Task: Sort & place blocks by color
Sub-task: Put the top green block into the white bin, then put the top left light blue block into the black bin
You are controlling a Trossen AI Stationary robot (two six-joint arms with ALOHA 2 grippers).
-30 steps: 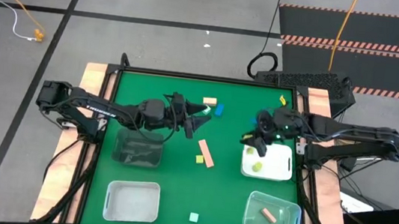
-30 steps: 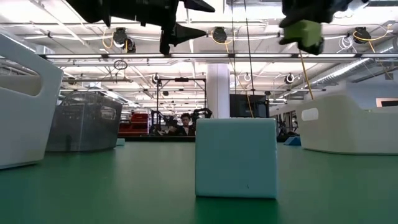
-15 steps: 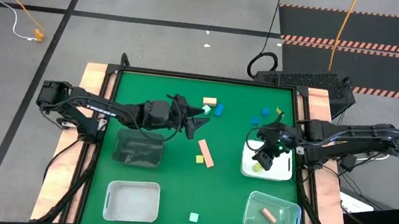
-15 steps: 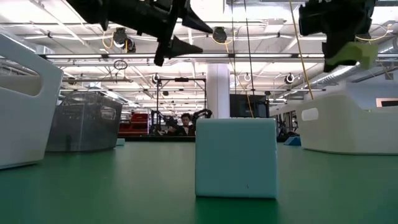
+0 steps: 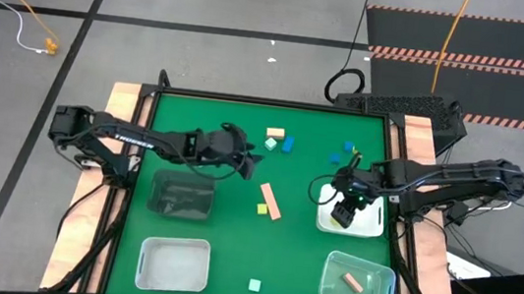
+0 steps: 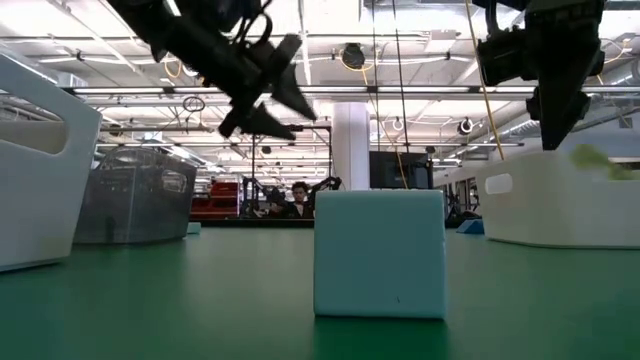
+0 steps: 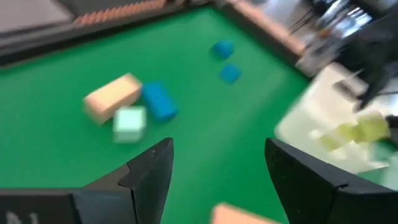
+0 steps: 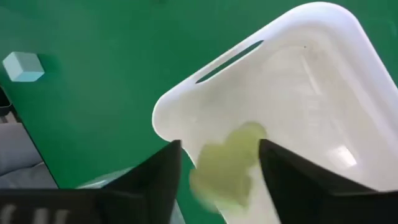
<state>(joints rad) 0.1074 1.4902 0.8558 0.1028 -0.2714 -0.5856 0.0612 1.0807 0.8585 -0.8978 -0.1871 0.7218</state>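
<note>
Two grippers work: right gripper (image 5: 343,216), fingers apart, is above white tray (image 5: 371,229), where yellow-green blocks (image 8: 227,165) lie. Left gripper (image 5: 248,162), also apart, hangs near mint (image 5: 270,144), tan (image 5: 276,132) & blue (image 5: 288,144) blocks

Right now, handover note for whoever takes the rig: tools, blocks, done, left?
Right tool: open over the white tray, yellow-green block just released, blurred in the tray.
Left tool: open, empty, above the mat's far middle near the mint block.
Done: salmon bar lies in the clear tray at the near right.
Left on the mat: tan block, blue block, two small blue blocks, a yellow-green block and salmon bar mid-table, mint cube at the near edge.
</note>
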